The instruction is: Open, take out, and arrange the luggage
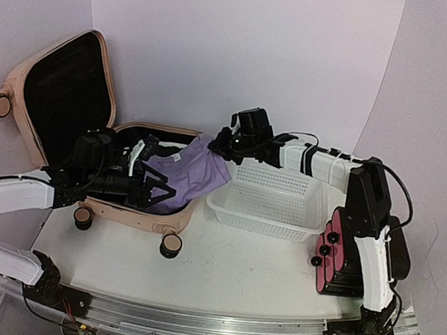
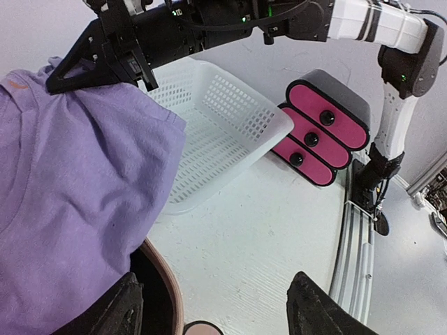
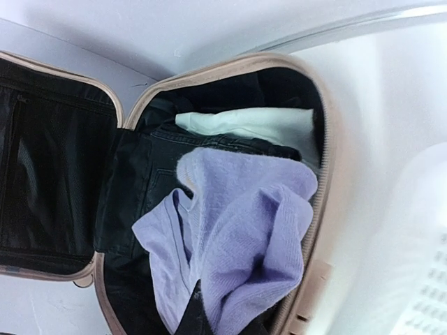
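Near the right edge of the table stands one black drawer unit with three pink fronts, tight against the right arm. Bare table runs along the near edge. Farther back, one white basket sits just beside the luggage. The luggage lies open on the left side, its lid up by the far left corner. The left gripper hangs over it, fingers spread wide, holding nothing. The right gripper pinches one purple shirt at the luggage's right rim. Dark jeans and one white cloth lie deeper inside.

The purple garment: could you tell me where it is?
Top view: purple garment drapes over the right rim of the luggage, beside the white basket, in the right gripper.
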Motion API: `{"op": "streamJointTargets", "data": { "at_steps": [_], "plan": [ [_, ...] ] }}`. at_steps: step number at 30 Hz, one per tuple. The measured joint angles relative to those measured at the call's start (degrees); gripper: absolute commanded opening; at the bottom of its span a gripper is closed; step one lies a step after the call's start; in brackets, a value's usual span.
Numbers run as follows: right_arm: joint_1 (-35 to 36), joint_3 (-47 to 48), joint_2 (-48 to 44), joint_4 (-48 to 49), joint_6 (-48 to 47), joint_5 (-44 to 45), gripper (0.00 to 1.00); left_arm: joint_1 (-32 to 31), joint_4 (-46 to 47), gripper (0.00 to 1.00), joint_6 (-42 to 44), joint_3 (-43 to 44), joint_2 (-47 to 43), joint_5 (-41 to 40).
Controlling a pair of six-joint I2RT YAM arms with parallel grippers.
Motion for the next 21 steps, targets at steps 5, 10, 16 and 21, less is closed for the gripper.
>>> {"op": "streamJointTargets", "data": {
  "at_steps": [5,10,16,21],
  "plan": [
    [-0.7,-6.88,-6.69,0.13,-4.2,2.23,0.0,0.0,-0.59,0.74,-1.25,-2.97,-10.6,-0.74],
    [-0.42,-15.61,-13.9,0.13,-5.46,8.94,0.0,0.0,-1.66,0.74,-1.44,-3.3,-15.06,-2.08],
    [-0.28,-25.83,-20.96,-0.07,-7.26,18.4,0.0,0.0,-3.96,0.74,-1.66,-3.3,-14.99,-2.49],
    [-0.94,-29.88,-24.13,0.46,-8.81,22.64,0.0,0.0,-4.07,0.74,-2.34,-3.3,-13.73,-2.45]
  ]
}}
